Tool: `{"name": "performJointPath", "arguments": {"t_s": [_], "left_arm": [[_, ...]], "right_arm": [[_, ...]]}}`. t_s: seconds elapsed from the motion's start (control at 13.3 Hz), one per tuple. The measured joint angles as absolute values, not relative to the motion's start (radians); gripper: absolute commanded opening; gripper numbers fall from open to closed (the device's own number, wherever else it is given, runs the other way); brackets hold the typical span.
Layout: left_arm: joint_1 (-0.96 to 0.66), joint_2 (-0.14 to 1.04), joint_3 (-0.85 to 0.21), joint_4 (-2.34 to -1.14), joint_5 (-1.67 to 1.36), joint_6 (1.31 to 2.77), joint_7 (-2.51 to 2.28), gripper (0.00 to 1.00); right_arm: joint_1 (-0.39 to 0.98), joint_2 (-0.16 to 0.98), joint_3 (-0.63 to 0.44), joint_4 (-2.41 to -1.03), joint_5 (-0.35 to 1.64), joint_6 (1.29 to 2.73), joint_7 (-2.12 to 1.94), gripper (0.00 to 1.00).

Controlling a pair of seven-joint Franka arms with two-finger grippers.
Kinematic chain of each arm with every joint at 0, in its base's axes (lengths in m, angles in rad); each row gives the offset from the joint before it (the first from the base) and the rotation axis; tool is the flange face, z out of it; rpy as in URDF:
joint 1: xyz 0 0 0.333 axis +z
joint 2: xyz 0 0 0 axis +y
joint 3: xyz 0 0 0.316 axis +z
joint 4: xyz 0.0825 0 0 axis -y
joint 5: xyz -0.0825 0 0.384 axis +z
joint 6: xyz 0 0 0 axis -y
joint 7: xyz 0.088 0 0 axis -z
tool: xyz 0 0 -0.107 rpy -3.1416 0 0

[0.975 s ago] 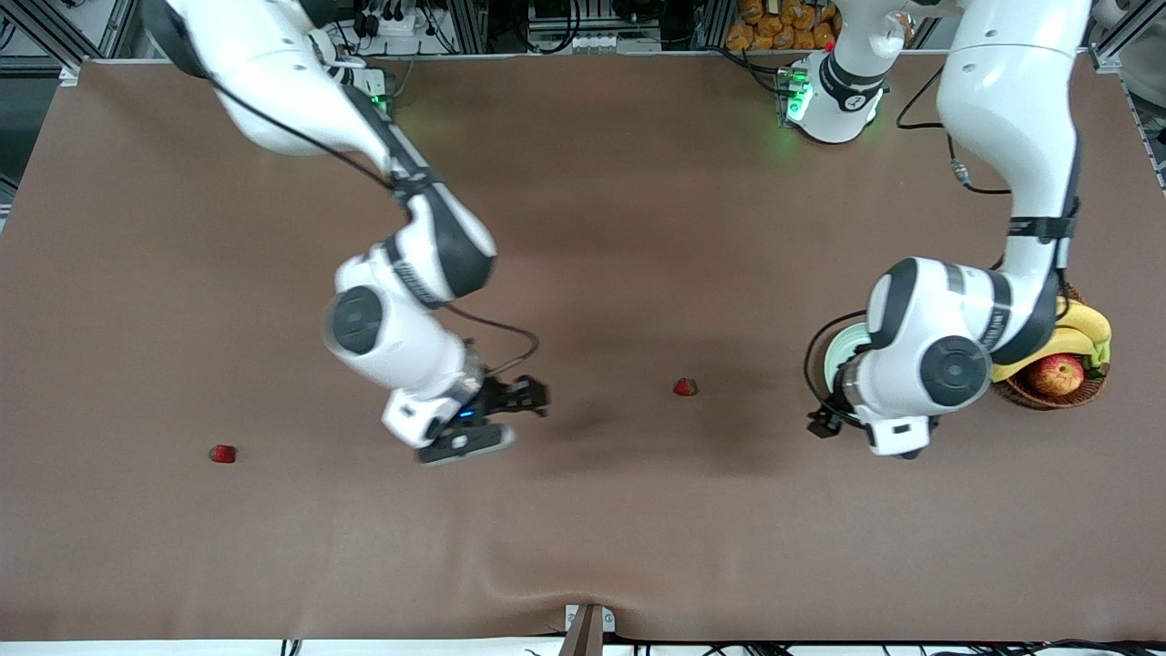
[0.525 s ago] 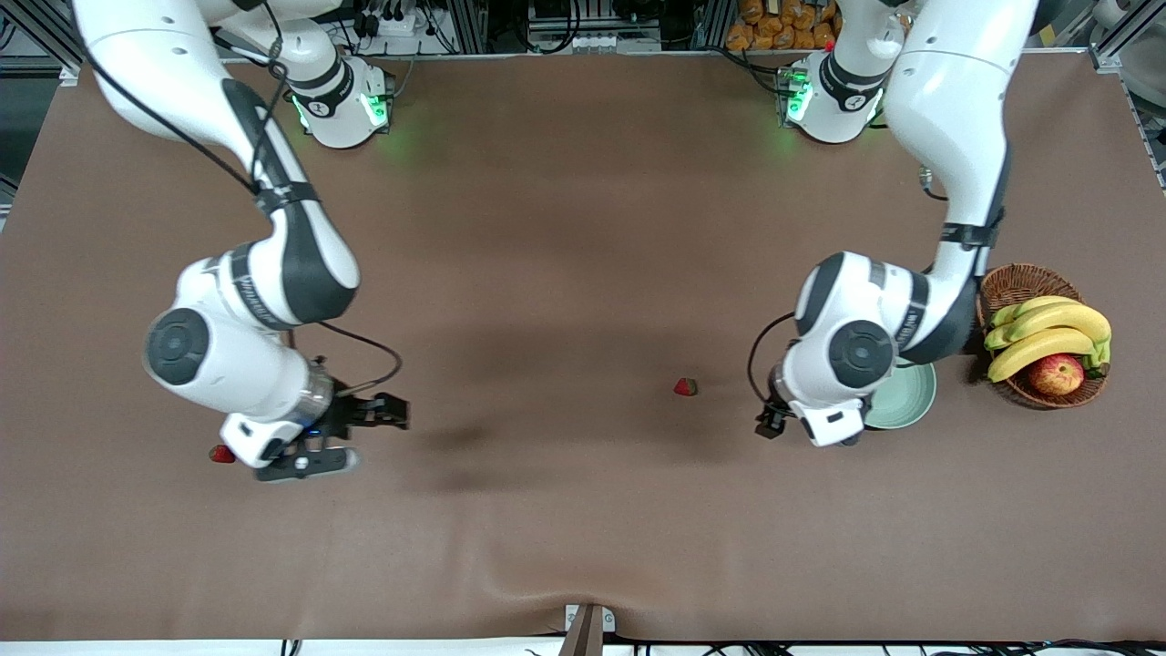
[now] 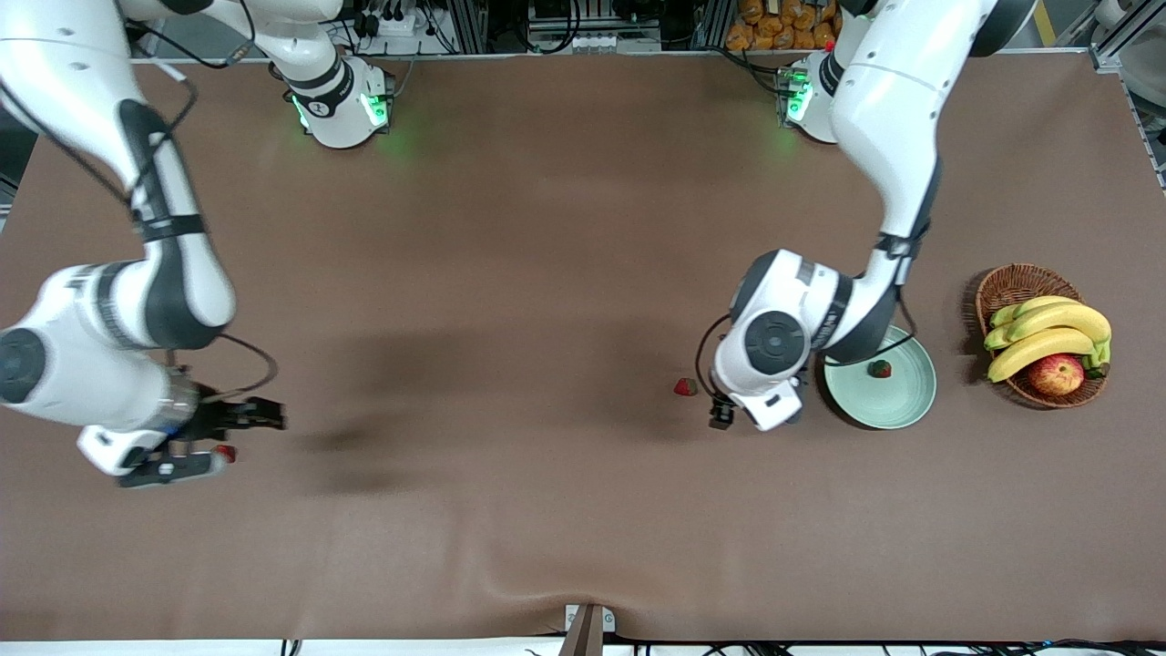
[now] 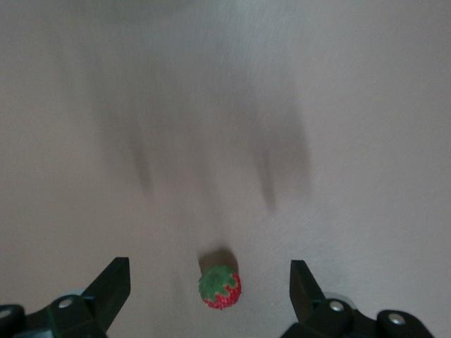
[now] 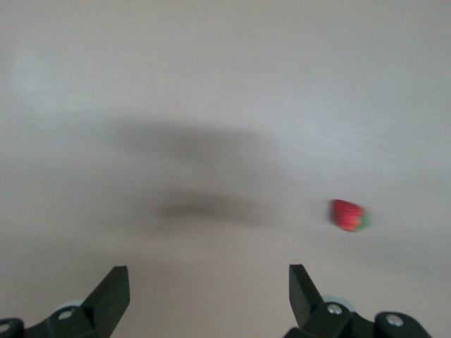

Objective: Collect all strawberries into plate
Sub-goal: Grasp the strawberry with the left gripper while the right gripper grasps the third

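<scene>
The pale green plate (image 3: 902,401) lies toward the left arm's end of the table with one strawberry (image 3: 879,368) on it. A second strawberry (image 3: 685,387) lies on the table mid-way; the left wrist view shows it (image 4: 220,289) between the open fingers of my left gripper (image 4: 210,273), which hovers beside the plate (image 3: 761,410). A third strawberry (image 3: 224,453) lies toward the right arm's end. My right gripper (image 3: 205,442) is over it, open and empty (image 5: 209,276); in the right wrist view that berry (image 5: 349,215) sits off to one side of the fingers.
A brown wicker basket (image 3: 1011,282) with bananas (image 3: 1048,333) and a red-yellow apple (image 3: 1057,374) stands beside the plate at the left arm's end. The brown table cover (image 3: 565,273) spreads across the middle.
The left gripper moved off the plate to over the middle strawberry, uncovering the berry on the plate. The right gripper swept from mid-table to the strawberry at its own end.
</scene>
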State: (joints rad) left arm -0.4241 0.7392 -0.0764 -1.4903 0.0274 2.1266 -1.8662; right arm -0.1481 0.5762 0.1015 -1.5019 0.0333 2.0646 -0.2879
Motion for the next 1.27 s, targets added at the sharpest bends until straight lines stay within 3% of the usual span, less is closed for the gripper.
{"name": "performJointPath", "arguments": {"t_s": [0.53,1.12,1.2,1.27], "left_arm": [[-0.452,0.791,-0.074,-1.485,0.027,2.162,-1.894,1.0],[-0.475,0.808,-0.076,-1.485,0.027,2.179,-1.907,1.0],[-0.477,0.812,-0.076,-1.485,0.027,2.185,-1.907,1.0],[-0.478,0.816,-0.076,-1.485,0.027,2.19,-1.907,1.0]], "right_arm": [[-0.209,0.752,0.113,-1.515,-0.033,2.343,-0.706,1.0],[-0.268,0.827,0.107,-1.511,-0.04,2.386,-1.102,1.0],[-0.271,0.835,0.107,-1.509,-0.04,2.388,-1.118,0.95],[-0.273,0.84,0.107,-1.507,-0.04,2.388,-1.125,0.75]]}}
